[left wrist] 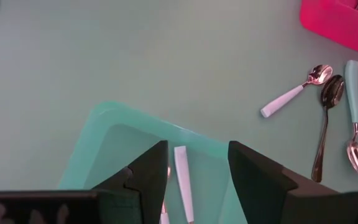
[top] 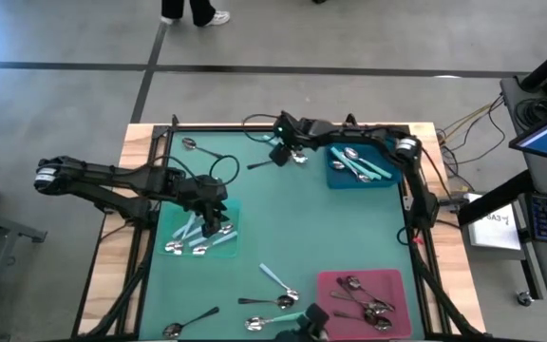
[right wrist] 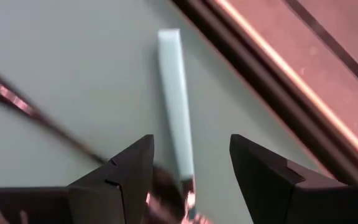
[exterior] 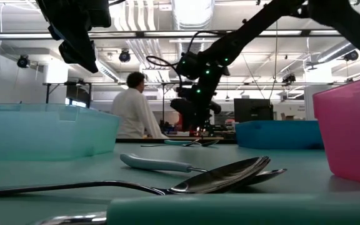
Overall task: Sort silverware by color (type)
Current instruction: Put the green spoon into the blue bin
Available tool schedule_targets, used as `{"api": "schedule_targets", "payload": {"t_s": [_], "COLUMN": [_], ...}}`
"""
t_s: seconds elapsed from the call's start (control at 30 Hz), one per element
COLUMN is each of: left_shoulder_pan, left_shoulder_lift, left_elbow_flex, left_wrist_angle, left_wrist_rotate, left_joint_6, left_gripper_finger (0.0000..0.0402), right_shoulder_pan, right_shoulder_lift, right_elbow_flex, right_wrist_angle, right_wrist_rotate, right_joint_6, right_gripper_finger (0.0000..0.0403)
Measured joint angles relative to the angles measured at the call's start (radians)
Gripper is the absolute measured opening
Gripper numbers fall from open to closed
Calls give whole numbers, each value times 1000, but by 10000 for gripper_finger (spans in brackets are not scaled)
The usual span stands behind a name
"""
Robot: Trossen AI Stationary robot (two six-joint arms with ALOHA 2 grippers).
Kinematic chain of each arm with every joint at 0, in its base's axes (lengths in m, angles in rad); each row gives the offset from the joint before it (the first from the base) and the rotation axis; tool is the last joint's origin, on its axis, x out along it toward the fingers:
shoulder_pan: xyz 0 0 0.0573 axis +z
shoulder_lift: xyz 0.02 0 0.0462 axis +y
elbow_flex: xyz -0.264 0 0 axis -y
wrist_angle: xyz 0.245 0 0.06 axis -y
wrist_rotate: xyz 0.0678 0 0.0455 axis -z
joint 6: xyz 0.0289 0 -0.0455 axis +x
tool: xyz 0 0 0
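My left gripper point(top: 215, 224) is open above the pale teal tray point(top: 180, 217) at the table's left. The tray holds several pale-handled spoons, and one pale handle point(left wrist: 183, 180) lies below the gap between the fingers point(left wrist: 197, 155). My right gripper point(top: 289, 150) is open, low over the mat at the far middle. Its fingers point(right wrist: 191, 146) stand on either side of a teal-handled spoon point(right wrist: 176, 93), which lies flat beside a dark all-metal spoon point(right wrist: 23, 104). I see no touch on either spoon.
A blue tray point(top: 334, 177) with teal-handled spoons sits at the far right. A pink tray point(top: 335, 283) with dark spoons sits at the near right. Loose spoons lie near the near edge point(top: 275, 283) and at the far left point(top: 190, 144). A person point(exterior: 134, 112) stands beyond the table.
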Motion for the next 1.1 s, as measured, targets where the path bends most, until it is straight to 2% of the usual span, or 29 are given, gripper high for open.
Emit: {"api": "schedule_targets", "payload": {"t_s": [0.3, 0.37, 0.63, 0.77, 1.0, 1.1], "left_shoulder_pan": [0, 0, -1, -1, -1, -1], "left_shoulder_lift": [0, 0, 0, 0, 0, 0], "left_elbow_flex": [0, 0, 0, 0, -1, -1], "left_wrist_angle": [-1, -2, -3, -3, -2, -2], "left_wrist_rotate": [0, 0, 1, 2, 2, 2], "left_joint_6": [35, 45, 53, 53, 52, 46], "left_gripper_finger": [152, 152, 152, 152, 152, 152], "right_shoulder_pan": [-43, -55, -72, -71, -70, -70], "right_shoulder_lift": [161, 188, 253, 256, 255, 251], "right_elbow_flex": [180, 208, 313, 328, 327, 328], "right_wrist_angle": [-87, -118, -206, -225, -247, -272], "right_wrist_rotate": [-7, -36, -83, -117, -160, -191], "right_joint_6": [9, 25, 27, 15, -10, -25], "right_gripper_finger": [203, 203, 198, 162, 42, 40]}}
